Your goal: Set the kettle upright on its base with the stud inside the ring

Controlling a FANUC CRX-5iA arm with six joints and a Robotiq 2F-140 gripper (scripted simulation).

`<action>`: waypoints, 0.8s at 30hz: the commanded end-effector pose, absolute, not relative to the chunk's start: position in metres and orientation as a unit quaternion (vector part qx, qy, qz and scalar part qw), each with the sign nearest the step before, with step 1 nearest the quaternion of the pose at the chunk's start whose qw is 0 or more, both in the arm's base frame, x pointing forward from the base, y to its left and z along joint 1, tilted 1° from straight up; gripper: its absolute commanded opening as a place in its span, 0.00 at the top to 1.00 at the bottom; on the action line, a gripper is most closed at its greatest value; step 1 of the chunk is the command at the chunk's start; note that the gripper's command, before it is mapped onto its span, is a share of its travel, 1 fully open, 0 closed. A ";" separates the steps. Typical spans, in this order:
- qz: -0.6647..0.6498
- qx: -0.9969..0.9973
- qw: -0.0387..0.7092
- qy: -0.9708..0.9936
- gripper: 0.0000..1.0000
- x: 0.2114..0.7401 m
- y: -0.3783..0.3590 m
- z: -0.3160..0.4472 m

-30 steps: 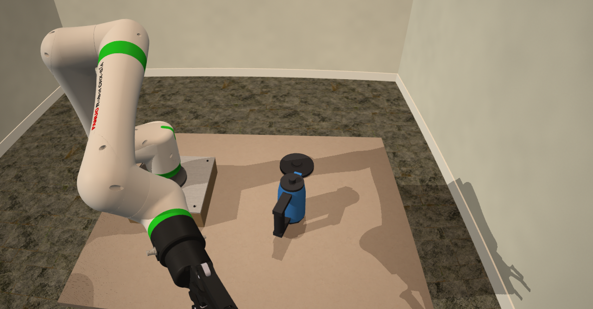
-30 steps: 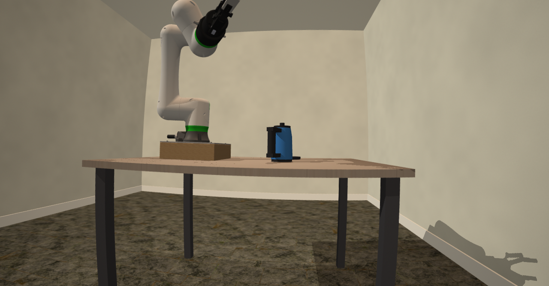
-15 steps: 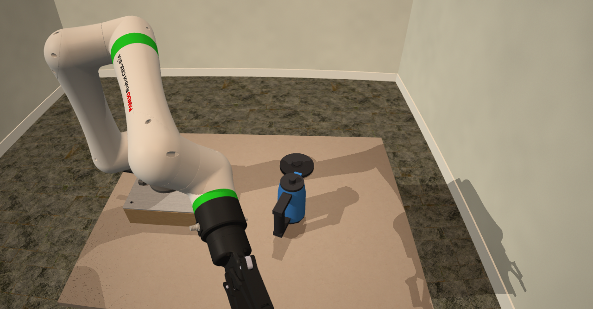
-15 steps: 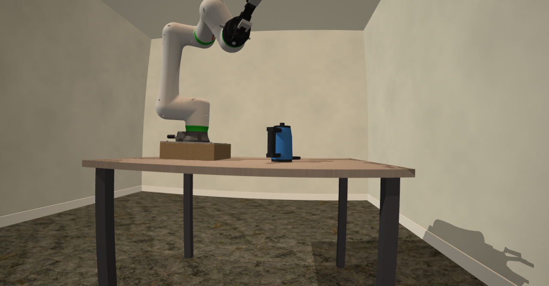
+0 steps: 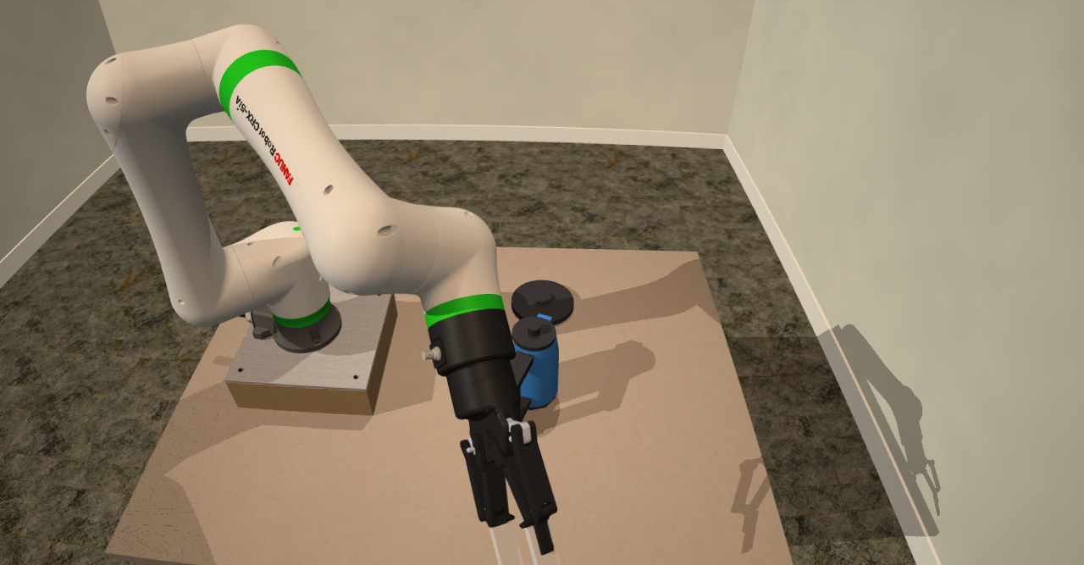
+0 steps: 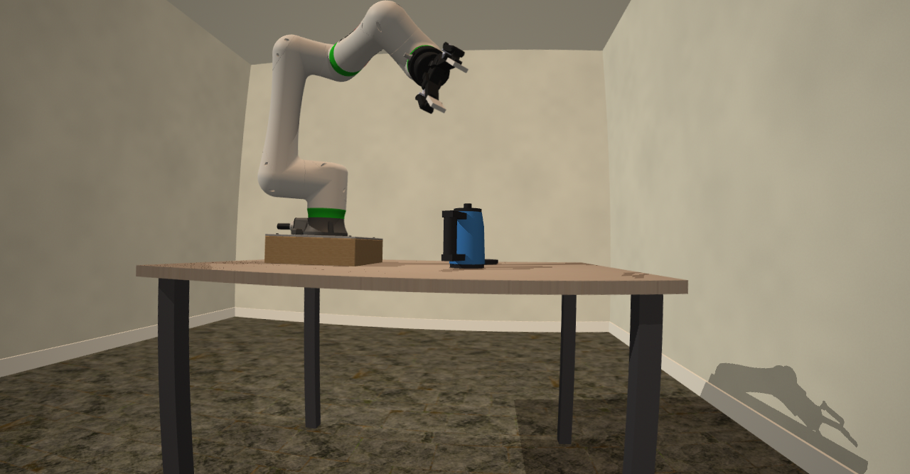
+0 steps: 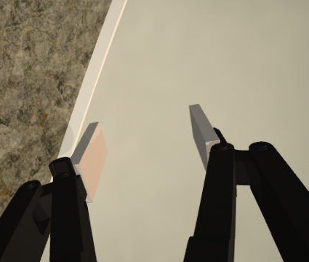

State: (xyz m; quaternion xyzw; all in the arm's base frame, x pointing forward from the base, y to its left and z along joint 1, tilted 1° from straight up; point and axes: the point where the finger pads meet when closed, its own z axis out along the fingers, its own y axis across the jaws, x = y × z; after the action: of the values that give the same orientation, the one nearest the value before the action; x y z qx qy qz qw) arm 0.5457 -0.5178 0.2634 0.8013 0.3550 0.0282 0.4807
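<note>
Kettle, blue cylindrical body with black lid and black handle (image 5: 539,368), stands upright on the light wooden table top (image 5: 651,440), just in front of its base, a flat black round disc (image 5: 542,301) with a small raised stud at its centre. In the top view the two look very close or touching at their edges, but the kettle is not on the disc; the exterior view shows the kettle (image 6: 467,237) resting directly on the table.

White six-joint arm with green bands (image 5: 303,182) rises from a wooden mounting block (image 5: 318,387) at the table's left side. Its black two-finger gripper (image 6: 442,79) hangs high above the table, well apart from the kettle, tilted down and outward. In the wrist view the jaws are partly spread, with only wall and floor between the pale pads (image 7: 92,156); nothing is held.

Step in hand, as judged: the approach, before any grasp. No part of the placement is done.

Next move, as judged: the wrist must turn downward and descend beside the kettle, then the jaws must straddle either the handle or the body. Whether the present spread would admit the body cannot be told. After closing, a short lift and a small shift toward the disc are needed, keeping the kettle vertical so the ring underneath can drop over the stud.
</note>
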 end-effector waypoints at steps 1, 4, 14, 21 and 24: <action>0.020 0.826 0.413 0.383 0.53 0.547 -0.473 0.247; 0.016 0.835 0.377 0.401 0.53 0.548 -0.439 0.236; 0.007 0.846 0.284 0.451 0.53 0.543 -0.347 0.216; 0.004 0.843 0.209 0.495 0.53 0.533 -0.272 0.208; 0.004 0.839 0.180 0.513 0.53 0.527 -0.242 0.206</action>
State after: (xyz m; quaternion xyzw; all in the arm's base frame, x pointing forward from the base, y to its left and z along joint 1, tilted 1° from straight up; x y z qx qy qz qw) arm 0.5353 -0.2846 0.2087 0.8430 0.4898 0.0060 0.2221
